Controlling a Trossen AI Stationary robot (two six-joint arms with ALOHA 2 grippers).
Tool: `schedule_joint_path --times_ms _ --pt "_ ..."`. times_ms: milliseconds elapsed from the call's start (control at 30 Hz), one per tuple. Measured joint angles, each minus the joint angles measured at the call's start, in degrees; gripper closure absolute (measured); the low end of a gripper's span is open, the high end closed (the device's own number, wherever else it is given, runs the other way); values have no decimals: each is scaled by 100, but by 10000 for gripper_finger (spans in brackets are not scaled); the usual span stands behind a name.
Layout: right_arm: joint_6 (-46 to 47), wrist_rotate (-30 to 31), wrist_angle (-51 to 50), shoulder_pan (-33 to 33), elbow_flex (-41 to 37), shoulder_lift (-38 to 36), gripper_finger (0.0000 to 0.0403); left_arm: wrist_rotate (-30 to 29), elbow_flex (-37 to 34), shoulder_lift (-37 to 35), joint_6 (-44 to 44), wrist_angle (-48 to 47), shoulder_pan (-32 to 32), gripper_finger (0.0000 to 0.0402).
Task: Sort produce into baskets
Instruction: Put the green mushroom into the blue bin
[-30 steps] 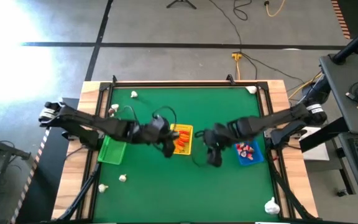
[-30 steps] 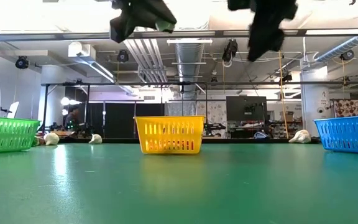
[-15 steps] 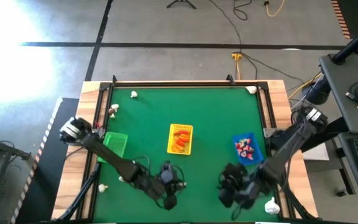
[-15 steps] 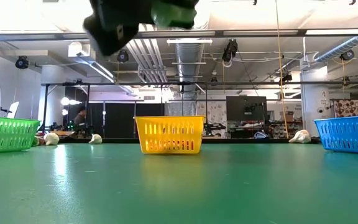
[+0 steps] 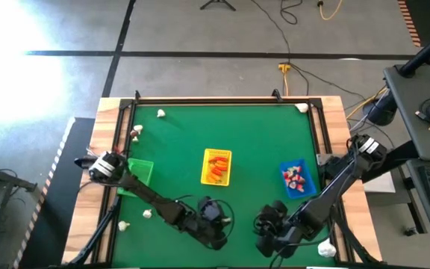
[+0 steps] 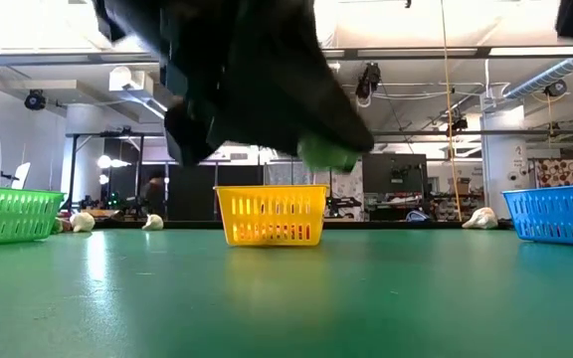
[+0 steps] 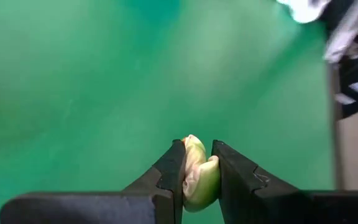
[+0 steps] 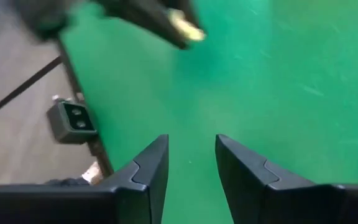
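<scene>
My left gripper (image 5: pixel 216 233) hangs over the near middle of the green table, shut on a small pale green-and-cream produce piece (image 7: pixel 197 171), which also shows in the low view (image 6: pixel 326 154). My right gripper (image 5: pixel 269 243) is just to its right near the front edge, open with nothing between its fingers (image 8: pixel 191 168). Three baskets stand on the mat in a row: green (image 5: pixel 136 175) at the left, yellow (image 5: pixel 216 153) in the middle holding orange pieces, blue (image 5: pixel 308 183) at the right holding red-and-white pieces. My left gripper pinches the pale green-and-cream piece (image 7: pixel 196 163) between its two fingers, one on each side. The fingers slant down toward the mat. The piece is lifted clear of the table, well above it in the low view.
Loose white pieces lie on the mat at the far left (image 5: pixel 160 113), left edge (image 5: pixel 136 131), far right corner (image 5: pixel 301 107), near left (image 5: pixel 147 214) (image 5: pixel 123 224) and near right corner (image 5: pixel 325 246). A small camera box (image 8: pixel 72 119) sits at the table's near edge.
Both arms have swung from the middle of the table, beside the yellow and blue baskets, toward the near edge and sunk lower. My left gripper has stayed shut on the pale green piece and carried it along, clear of the mat.
</scene>
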Motion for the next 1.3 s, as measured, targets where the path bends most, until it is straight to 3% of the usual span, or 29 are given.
schedule_joint_path --times_ms 167,400,667,867,1067,1300 --pt "-680 40 56 8 4 -75 269 14 -3 106 -103 -196 93 350" --pt "-1737 738 60 -25 -11 179 267 115 -3 233 -278 -409 127 350" --pt "-2628 714 422 -267 -13 753 246 63 -5 250 -267 -474 133 347" --pt "-2652 250 1059 -667 -20 1215 225 -25 -3 230 -254 -593 148 298" --pt "-3217 566 1664 -746 -17 1428 216 -66 586 -9 -989 -2272 154 226" --pt "-3812 796 2415 -876 -64 1698 215 -1034 1689 -154 -1040 -4978 -105 183"
